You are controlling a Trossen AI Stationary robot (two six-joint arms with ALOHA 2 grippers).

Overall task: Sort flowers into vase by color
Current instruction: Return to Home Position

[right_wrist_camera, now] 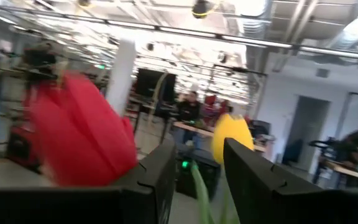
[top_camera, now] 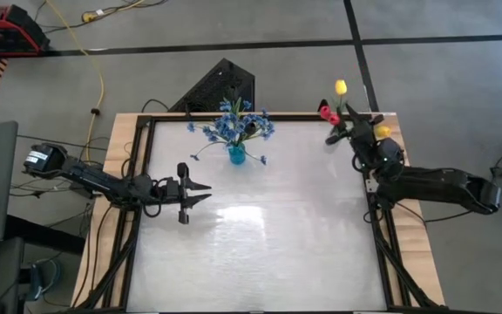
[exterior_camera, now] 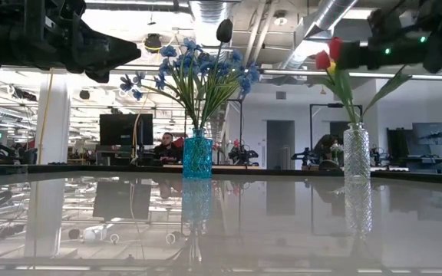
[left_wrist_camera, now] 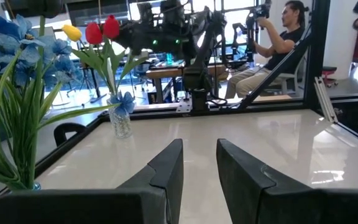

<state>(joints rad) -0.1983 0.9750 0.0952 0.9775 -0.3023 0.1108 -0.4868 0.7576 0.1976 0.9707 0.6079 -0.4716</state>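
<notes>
A clear glass vase [exterior_camera: 356, 153] stands at the table's far right corner and holds red tulips [exterior_camera: 328, 54] and a yellow tulip [left_wrist_camera: 71, 31]. My right gripper [top_camera: 340, 133] is up at these blooms, open. In its wrist view a green stem [right_wrist_camera: 197, 183] runs through the gap between the fingers, with a yellow tulip [right_wrist_camera: 232, 134] just beyond and a red tulip [right_wrist_camera: 82, 134] beside one finger. A blue vase [top_camera: 236, 155] at the far middle holds blue flower sprays [top_camera: 234, 126]. My left gripper [top_camera: 200, 192] hovers open at the left with nothing between its fingers. My right gripper has the yellow tulip's stem [right_wrist_camera: 197, 183] standing in the gap between its open fingers, which come at it from the table's right side, slanting slightly upward. I cannot tell whether either finger [right_wrist_camera: 160, 180] touches the stem.
A black frame [top_camera: 138, 174] runs along the table's edges. The glossy tabletop [top_camera: 268, 235] lies between the two arms and toward the near edge. People sit at desks in the room beyond the table.
</notes>
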